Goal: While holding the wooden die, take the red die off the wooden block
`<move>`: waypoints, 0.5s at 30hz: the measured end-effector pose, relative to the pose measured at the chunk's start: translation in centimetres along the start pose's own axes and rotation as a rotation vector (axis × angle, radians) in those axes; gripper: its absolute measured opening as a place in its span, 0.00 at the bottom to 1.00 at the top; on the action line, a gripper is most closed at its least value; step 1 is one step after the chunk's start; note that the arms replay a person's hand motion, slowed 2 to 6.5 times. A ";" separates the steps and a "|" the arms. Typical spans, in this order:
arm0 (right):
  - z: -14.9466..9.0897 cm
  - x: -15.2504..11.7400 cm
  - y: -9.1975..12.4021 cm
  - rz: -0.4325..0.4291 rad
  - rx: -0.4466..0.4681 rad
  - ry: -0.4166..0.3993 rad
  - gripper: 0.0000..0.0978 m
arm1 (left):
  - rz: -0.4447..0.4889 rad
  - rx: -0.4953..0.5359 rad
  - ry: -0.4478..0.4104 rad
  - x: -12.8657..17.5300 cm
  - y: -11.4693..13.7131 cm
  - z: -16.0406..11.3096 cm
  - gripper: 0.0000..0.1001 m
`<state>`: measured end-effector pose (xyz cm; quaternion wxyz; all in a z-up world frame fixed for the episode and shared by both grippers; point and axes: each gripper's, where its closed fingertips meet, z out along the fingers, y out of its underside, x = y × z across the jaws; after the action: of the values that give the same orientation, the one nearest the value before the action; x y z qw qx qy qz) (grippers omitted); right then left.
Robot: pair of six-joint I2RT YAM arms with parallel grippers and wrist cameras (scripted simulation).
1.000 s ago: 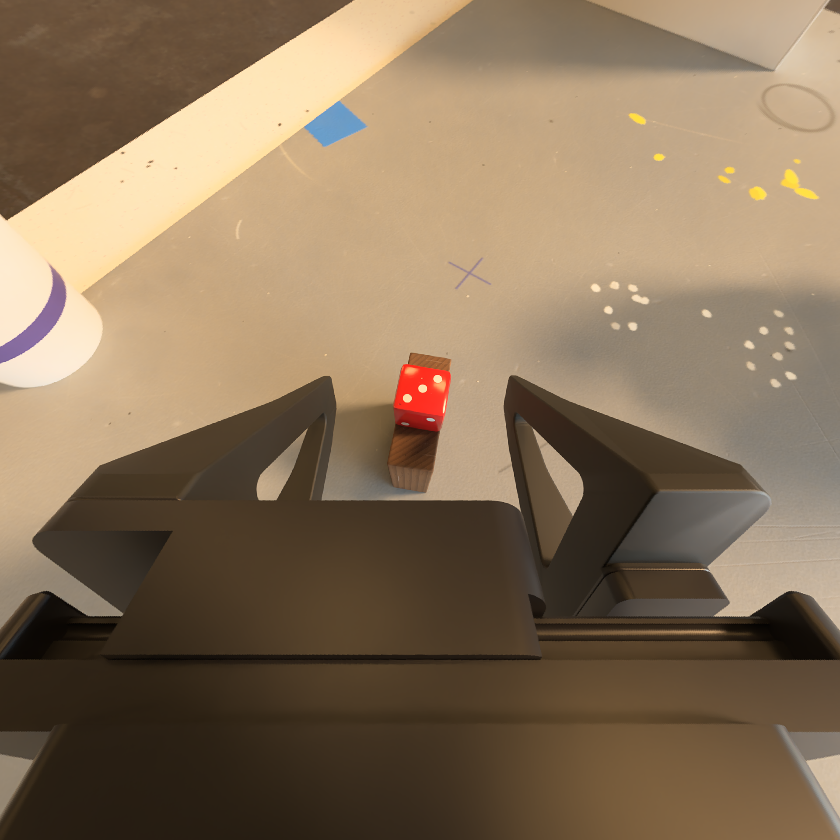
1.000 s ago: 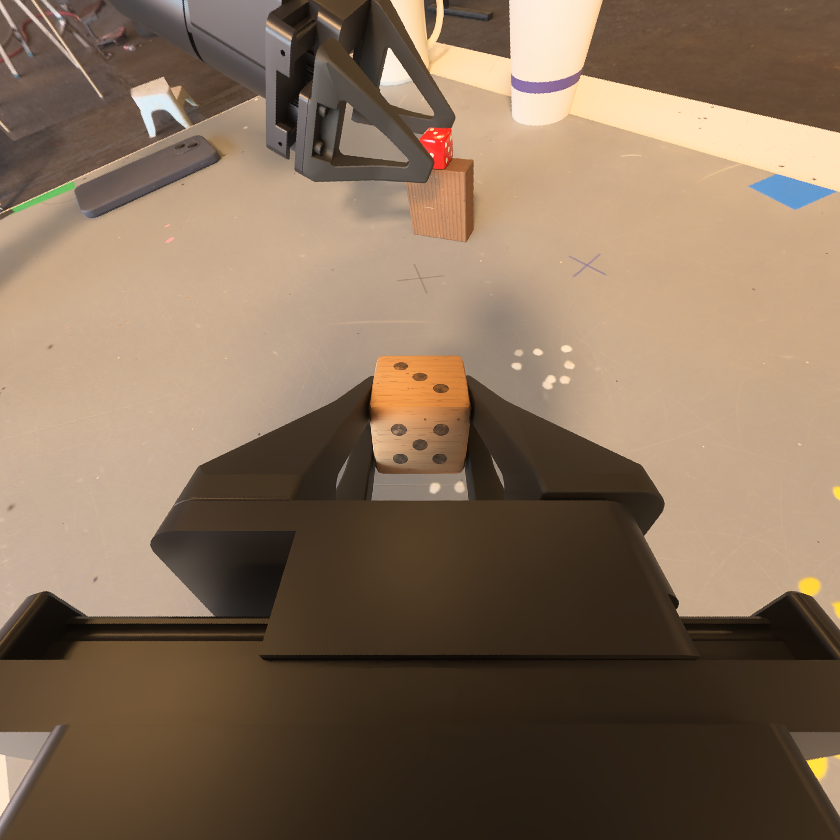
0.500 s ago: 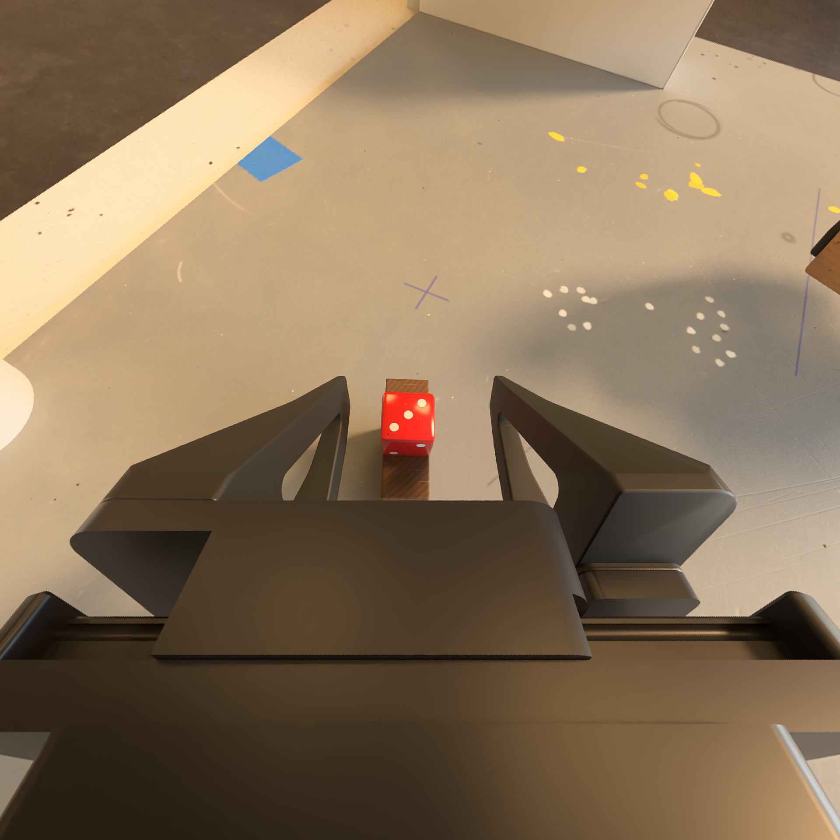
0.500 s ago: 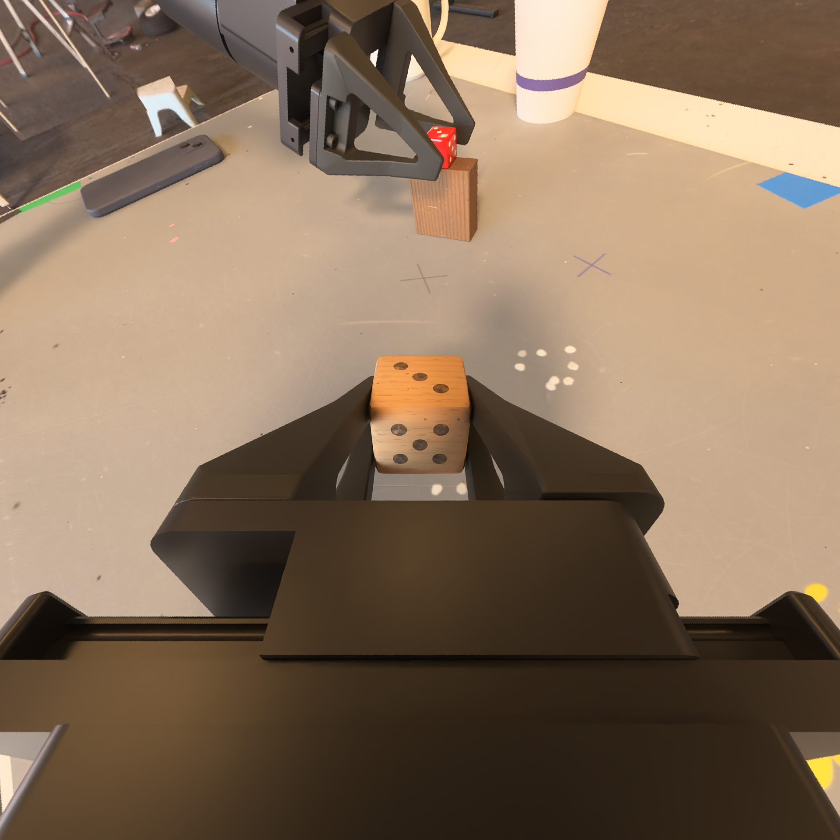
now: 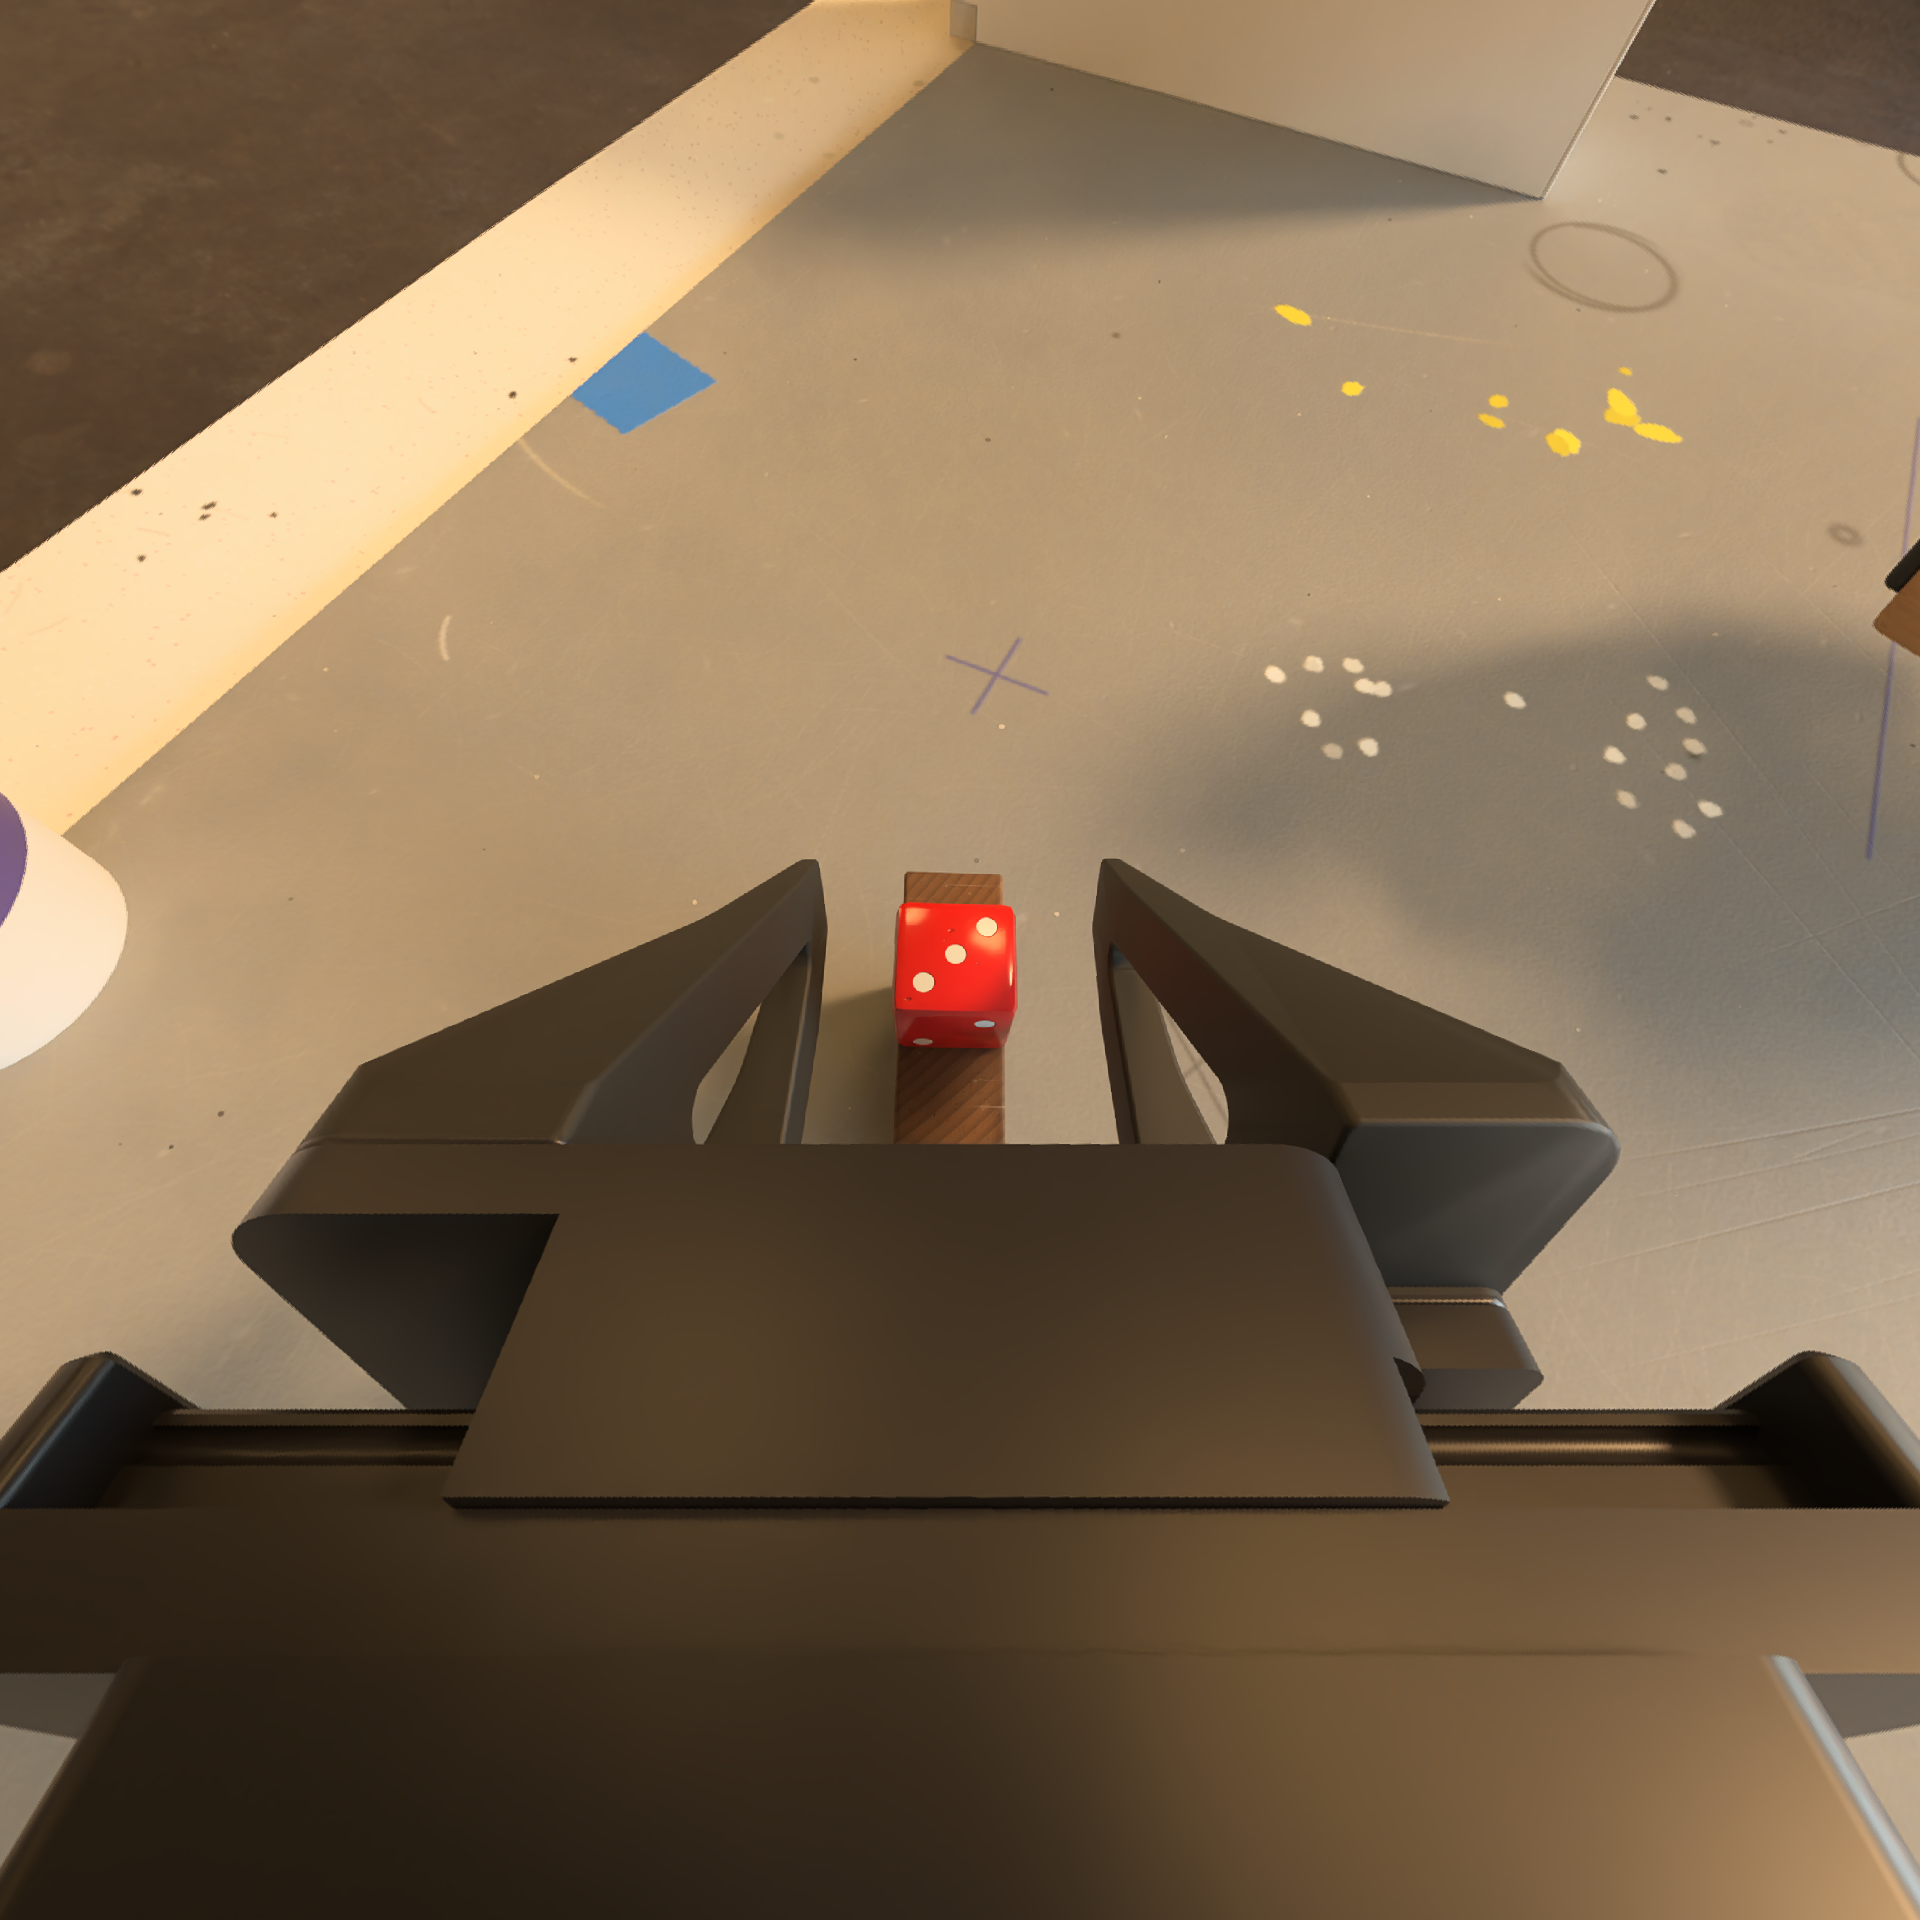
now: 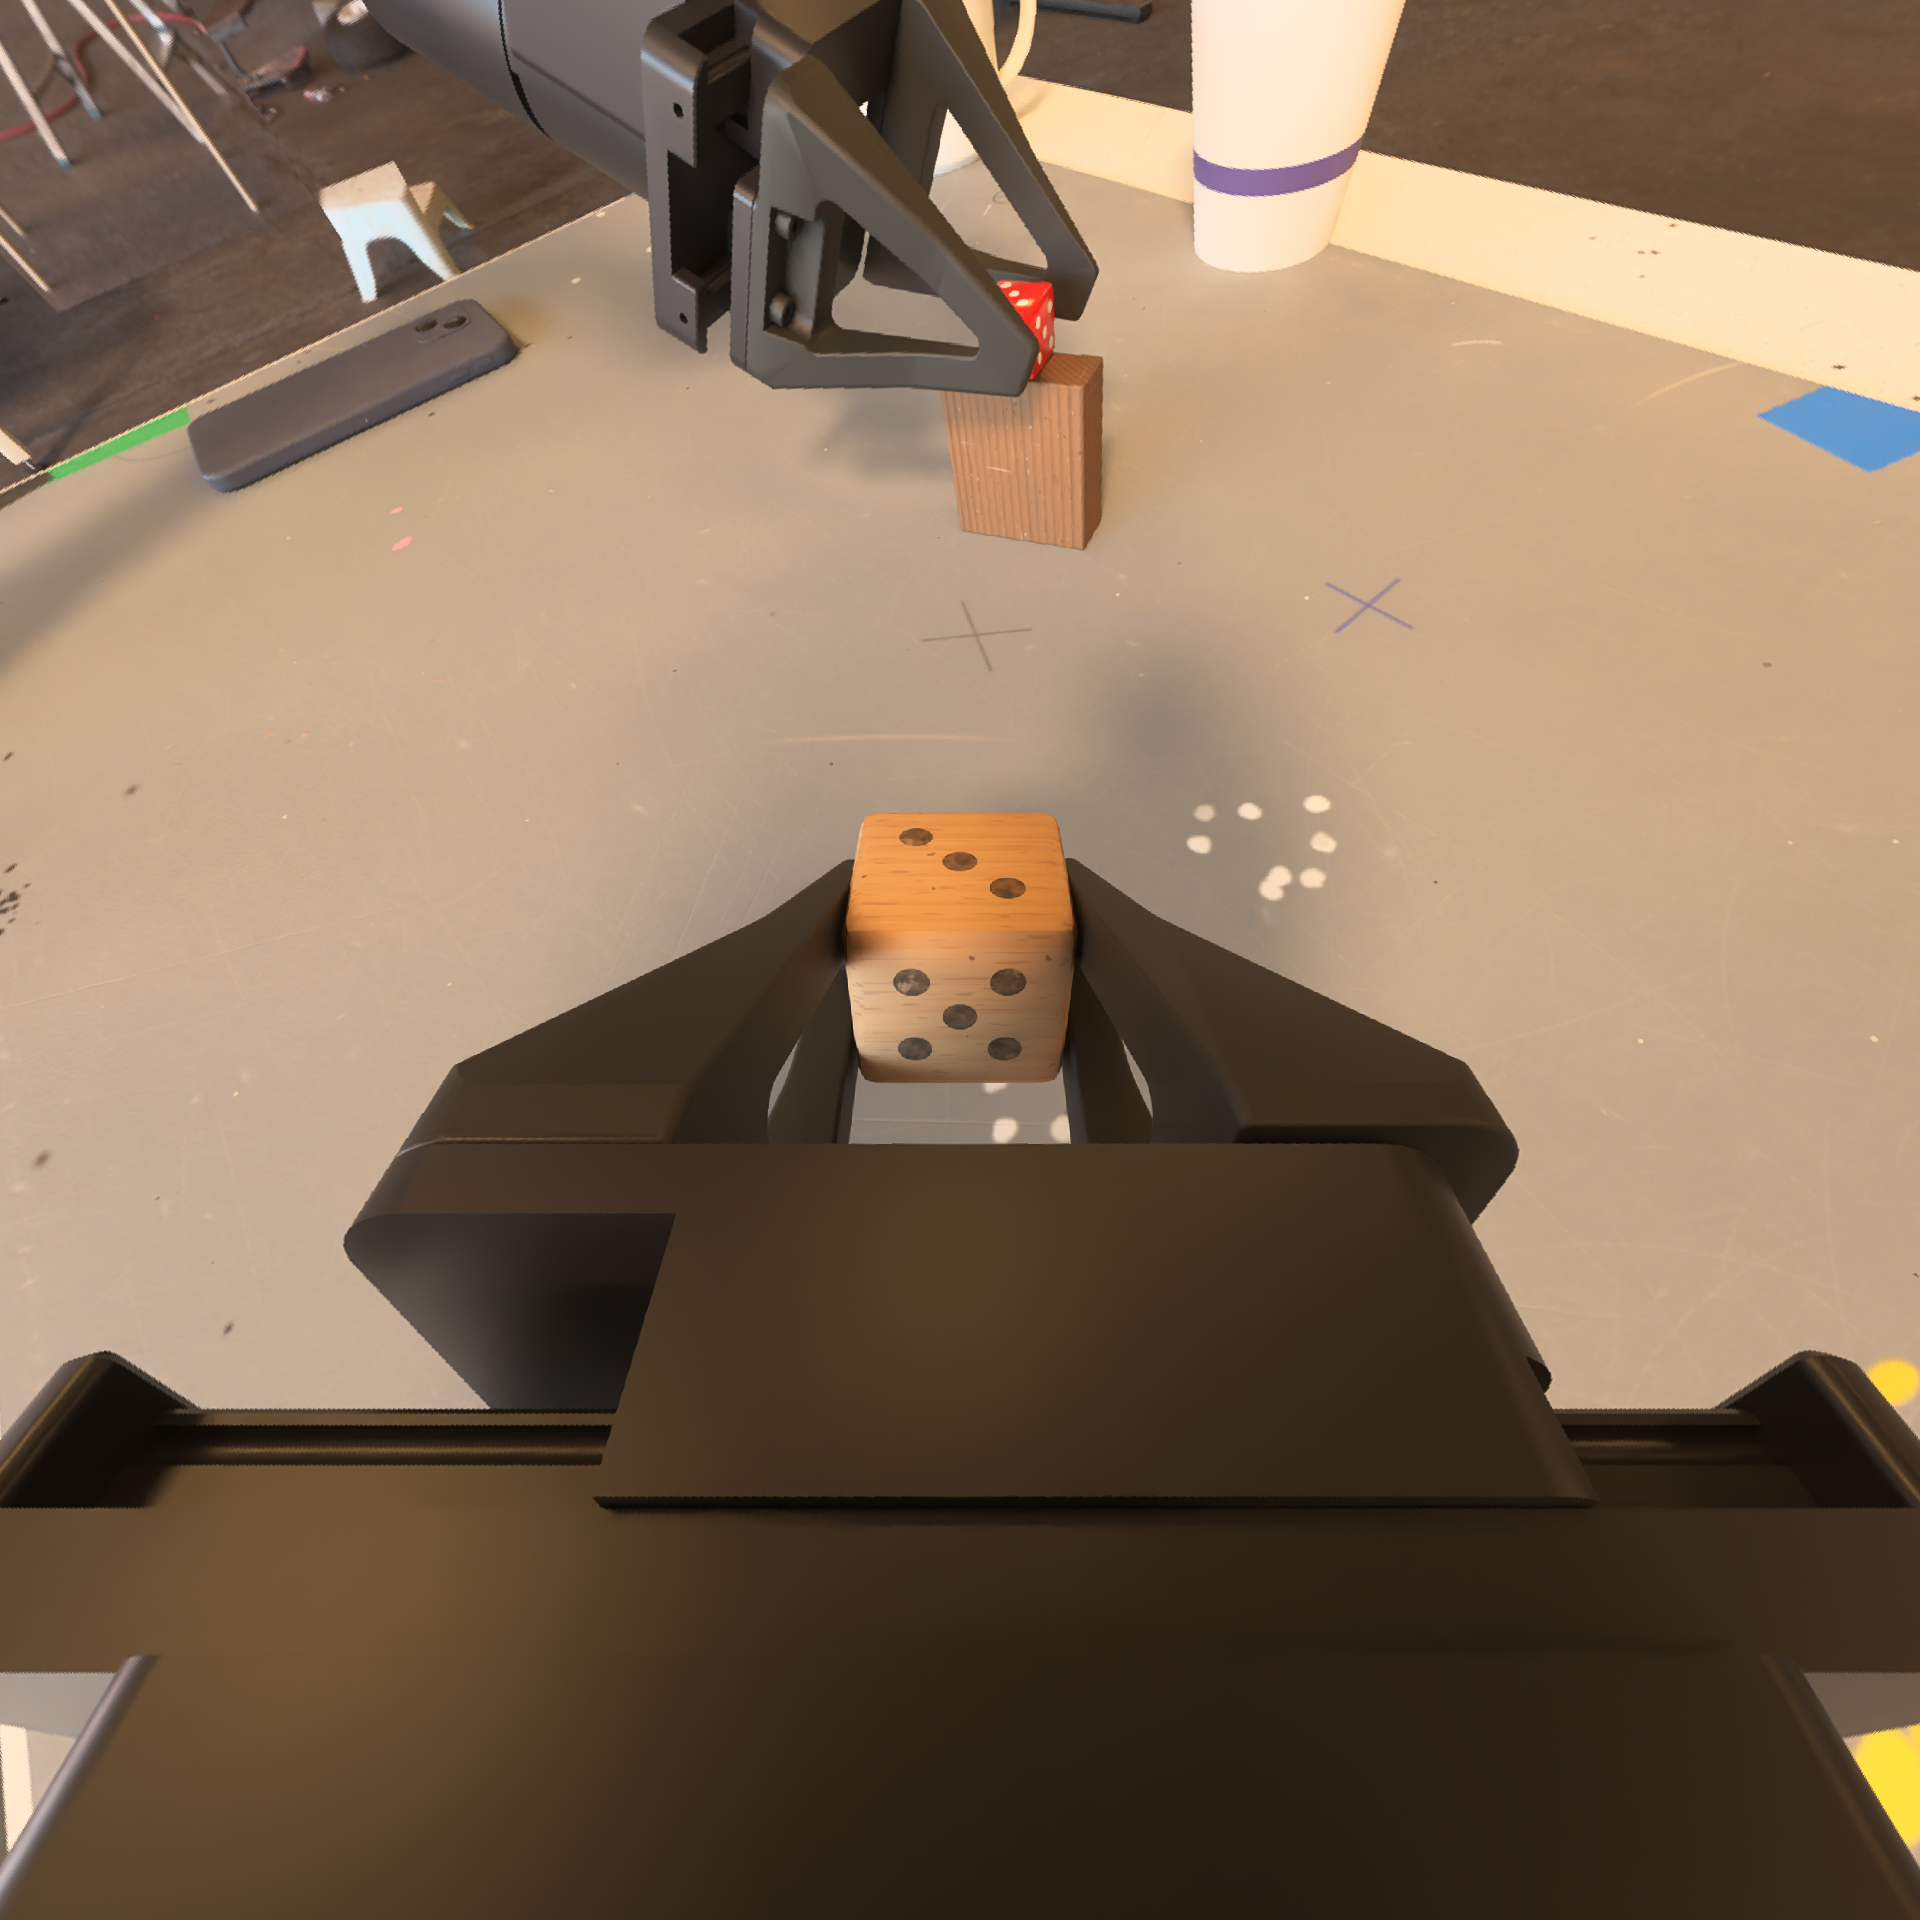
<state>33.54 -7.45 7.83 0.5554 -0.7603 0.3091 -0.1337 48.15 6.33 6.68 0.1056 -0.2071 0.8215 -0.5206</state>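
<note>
Change: your left pincer (image 5: 958,883) had descended, wide apart, to straddle the red die (image 5: 954,971) | Die: atop the wooden block (image 6: 1029,457), untouched | Right pincer (image 6: 961,904): clamped on the wooden die (image 6: 958,951) above the surface (image 6: 520,831) | Judgement: closing due next.

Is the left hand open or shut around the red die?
Open. The left hand's fingers flank the red die with gaps on both sides.
</note>
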 end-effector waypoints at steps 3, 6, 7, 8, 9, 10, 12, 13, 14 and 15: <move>0.2 -0.2 0.0 -0.004 -0.004 -0.003 0.31 | 0.001 0.002 -0.001 0.0 0.1 0.0 0.42; 0.3 -0.3 0.0 -0.007 -0.008 -0.006 0.31 | 0.002 -0.001 0.001 0.1 0.2 0.0 0.41; 0.4 -0.4 0.0 -0.008 -0.010 -0.007 0.31 | 0.001 -0.004 0.003 0.1 0.2 0.0 0.41; 0.4 -0.4 0.0 -0.009 -0.011 -0.009 0.31 | 0.001 -0.006 0.005 0.2 0.3 0.0 0.41; 0.5 -0.5 0.0 -0.010 -0.012 -0.010 0.31 | 0.001 -0.008 0.006 0.2 0.3 0.0 0.41; 0.5 -0.6 0.0 -0.012 -0.014 -0.011 0.31 | 0.001 -0.009 0.007 0.2 0.3 0.0 0.40; 0.6 -0.7 0.1 -0.014 -0.016 -0.013 0.31 | 0.001 -0.009 0.007 0.2 0.3 -0.1 0.40; 0.7 -0.7 0.1 -0.016 -0.017 -0.014 0.31 | 0.001 -0.008 0.007 0.1 0.3 -0.1 0.40; 0.7 -0.8 0.1 -0.018 -0.018 -0.015 0.31 | 0.001 -0.006 0.006 0.1 0.3 -0.1 0.39; 0.7 -0.8 0.1 -0.019 -0.019 -0.016 0.31 | 0.000 -0.004 0.006 0.1 0.2 -0.1 0.39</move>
<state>33.26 -6.39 7.62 0.5493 -0.7695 0.2987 -0.1301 47.99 6.50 6.54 0.1028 -0.2055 0.8229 -0.5197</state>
